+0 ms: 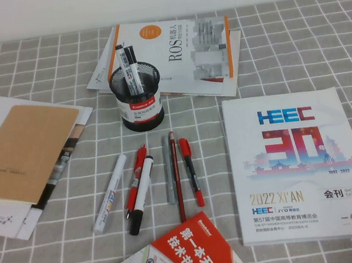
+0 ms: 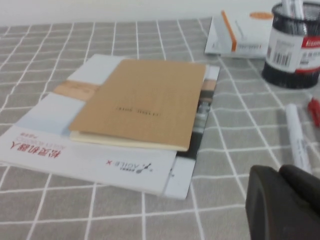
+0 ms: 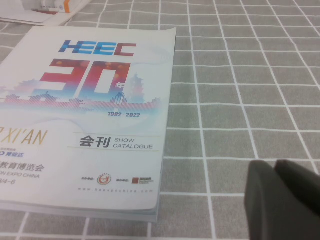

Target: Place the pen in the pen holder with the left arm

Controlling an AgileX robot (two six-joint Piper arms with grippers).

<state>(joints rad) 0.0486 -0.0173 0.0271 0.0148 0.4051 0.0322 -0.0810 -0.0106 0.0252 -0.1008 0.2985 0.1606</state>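
Grey checked tablecloth (image 1: pixel 293 40) carries books, pens, pen holder (image 1: pixel 137 101).

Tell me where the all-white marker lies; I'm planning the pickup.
In the high view the white marker lies on the cloth, leftmost of the pen row, below-left of the pen holder.

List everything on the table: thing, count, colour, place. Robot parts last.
pen: 1, all white, lying left of the pen row
pen holder: 1, black mesh, red band, centre back, pens standing inside
white pen with black ends: 1, beside a red pen
red pens: 2, in the row
grey pen and thin red pencil: 1 each, mid row
HEEC catalogue: 1, white, right
ROS book: 1, white-orange, back
brown notebook: 1, on leaflets, left
red booklet: 1, front
left gripper: black, shut, above cloth near the pen
right gripper: black, shut, beside the catalogue
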